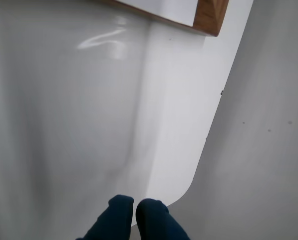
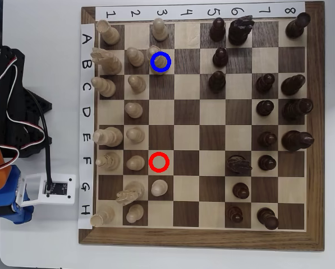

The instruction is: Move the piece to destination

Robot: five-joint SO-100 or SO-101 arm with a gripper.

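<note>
In the overhead view the destination (image 2: 160, 61), a light square with a blue ring, lies in row B, column 3. The piece (image 2: 154, 51), a cream queen, stands in that square with its head at the ring's upper left. A red ring (image 2: 159, 162) marks a bare light square in row F. My gripper (image 1: 135, 205) shows in the wrist view as two dark blue fingertips pressed together with nothing between them, over the white table off the board. The arm (image 2: 4, 185) sits folded left of the board.
The chessboard (image 2: 201, 238) has cream pieces on its left columns and dark brown pieces on the right. A cream pawn (image 2: 159, 188) stands just below the red ring. The board's wooden corner (image 1: 211, 15) shows at the top of the wrist view. Cables run over the arm's black base (image 2: 15, 112).
</note>
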